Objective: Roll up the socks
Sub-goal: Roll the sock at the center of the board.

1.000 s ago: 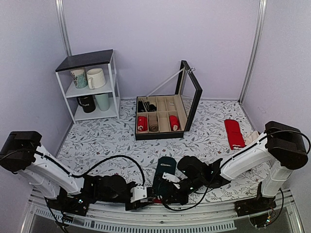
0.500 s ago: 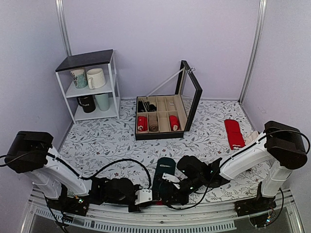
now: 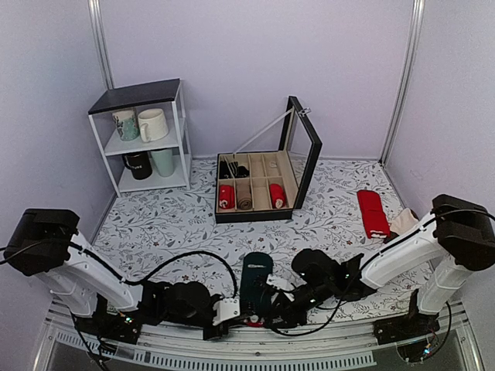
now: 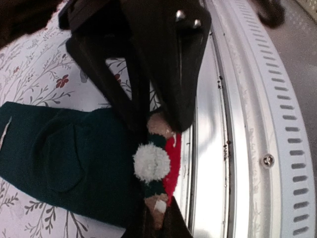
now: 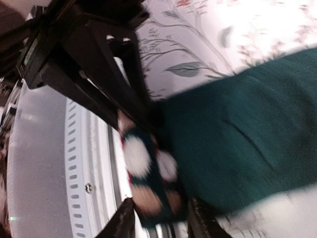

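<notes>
Well, down at the near edge of the desk (image 3: 155, 224), the dark teal socks (image 3: 255, 280) lie as a flat strip on the flowered cloth, running away from the arms, their near end just beside the metal rail (image 4: 237, 124). That end carries a white pompom (image 4: 151, 162) with red and brown trim. The left pincer (image 4: 156, 126) is clamped tight on it, its black fingers pressed together over the fabric. The right pincer (image 5: 161, 220) comes in from the other side with its jaws part-way apart, one finger either side of the same trimmed end; the blur hides whether the pads touch it. Farther back, an open compartment box (image 3: 255, 217) holds red and beige rolls, and a red pair (image 3: 373, 212) lies flat off to the right.
</notes>
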You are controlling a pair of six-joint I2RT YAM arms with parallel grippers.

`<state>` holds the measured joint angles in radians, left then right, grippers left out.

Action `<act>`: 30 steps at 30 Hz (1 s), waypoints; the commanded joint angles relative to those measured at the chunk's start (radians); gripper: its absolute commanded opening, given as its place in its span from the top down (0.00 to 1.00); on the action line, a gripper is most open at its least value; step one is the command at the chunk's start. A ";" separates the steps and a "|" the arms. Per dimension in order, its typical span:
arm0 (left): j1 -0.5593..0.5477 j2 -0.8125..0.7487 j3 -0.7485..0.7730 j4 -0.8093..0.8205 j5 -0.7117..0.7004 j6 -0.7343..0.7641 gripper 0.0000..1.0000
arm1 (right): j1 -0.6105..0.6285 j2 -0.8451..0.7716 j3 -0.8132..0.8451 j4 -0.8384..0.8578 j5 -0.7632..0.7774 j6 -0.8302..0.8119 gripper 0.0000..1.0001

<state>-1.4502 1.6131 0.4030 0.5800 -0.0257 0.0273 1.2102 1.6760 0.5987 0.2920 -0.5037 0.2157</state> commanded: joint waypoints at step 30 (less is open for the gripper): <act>0.166 0.160 -0.005 -0.063 0.274 -0.292 1.00 | 0.188 -0.026 -0.149 0.374 0.480 -0.495 0.53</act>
<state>-1.2900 1.7180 0.4259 0.6708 0.2317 -0.2481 1.3952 1.6131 0.4351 0.6579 -0.0364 -0.2672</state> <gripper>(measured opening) 0.037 0.478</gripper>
